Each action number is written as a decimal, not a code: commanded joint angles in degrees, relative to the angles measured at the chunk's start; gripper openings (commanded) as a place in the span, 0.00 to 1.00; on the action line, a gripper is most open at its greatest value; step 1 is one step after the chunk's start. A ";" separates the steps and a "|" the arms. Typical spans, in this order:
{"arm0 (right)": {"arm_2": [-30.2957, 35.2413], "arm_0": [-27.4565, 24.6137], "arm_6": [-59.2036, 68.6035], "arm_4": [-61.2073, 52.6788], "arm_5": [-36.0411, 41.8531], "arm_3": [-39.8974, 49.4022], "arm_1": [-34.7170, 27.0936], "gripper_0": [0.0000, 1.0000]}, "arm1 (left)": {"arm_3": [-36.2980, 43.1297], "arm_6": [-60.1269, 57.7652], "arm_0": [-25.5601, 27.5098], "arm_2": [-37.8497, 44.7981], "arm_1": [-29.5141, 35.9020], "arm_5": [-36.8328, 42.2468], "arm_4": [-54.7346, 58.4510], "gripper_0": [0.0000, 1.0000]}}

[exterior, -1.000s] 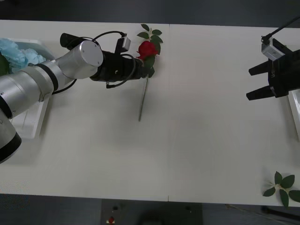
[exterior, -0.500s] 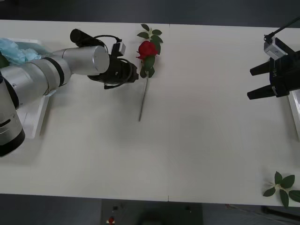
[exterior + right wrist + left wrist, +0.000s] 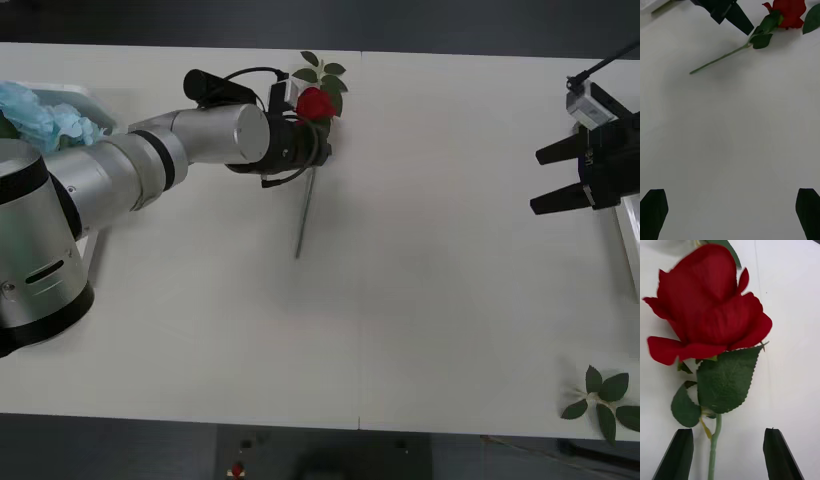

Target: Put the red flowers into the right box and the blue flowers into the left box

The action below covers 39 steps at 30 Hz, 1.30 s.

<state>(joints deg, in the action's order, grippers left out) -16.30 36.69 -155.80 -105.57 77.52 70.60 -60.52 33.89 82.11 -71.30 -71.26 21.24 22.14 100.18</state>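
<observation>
A single red rose (image 3: pixel 316 103) was seen lying on the white bench (image 3: pixel 430 300) toward twelve o'clock, its bloom at the far end and its thin stem (image 3: pixel 304 215) trailing back toward six o'clock; dark green leaves were spread around the bloom. The left pincer (image 3: pixel 728 453) was stretched across the bench to the rose, its black fingers (image 3: pixel 675 455) held apart with the stem passing between them just below the leaves, nothing being clamped; in the left wrist view the bloom and a large serrated leaf (image 3: pixel 726 380) were found just beyond the fingertips. The blue flowers (image 3: pixel 40 115) were piled in the left box (image 3: pixel 60 270) at about ten o'clock, partly hidden by the left arm. The right pincer (image 3: pixel 548 177) was held at three o'clock, well apart from the rose, its dark fingers spread wide and empty; the right box (image 3: pixel 628 235) was glimpsed as a pale rim beside it. A loose green leaf sprig (image 3: pixel 603 395) was lying at five o'clock.
</observation>
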 commanded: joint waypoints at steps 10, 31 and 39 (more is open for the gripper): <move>0.75 1.01 0.80 -8.08 0.96 -0.64 -2.15 1.00 | -1.72 -2.92 -1.56 -0.89 -2.96 -6.23 -5.61 1.00; 4.26 1.01 0.80 -9.39 10.90 -7.94 -1.97 1.00 | -2.95 -2.48 5.30 -0.89 -4.19 -7.29 -8.07 1.00; 3.65 1.01 0.80 -9.48 1.84 -5.30 -1.97 1.00 | -3.04 -2.21 5.39 -0.89 -4.19 -7.64 -13.78 0.00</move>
<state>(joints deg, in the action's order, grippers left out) -12.26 36.69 -155.80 -114.30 81.48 62.98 -60.52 30.21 81.71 -67.61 -72.17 17.44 14.41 86.60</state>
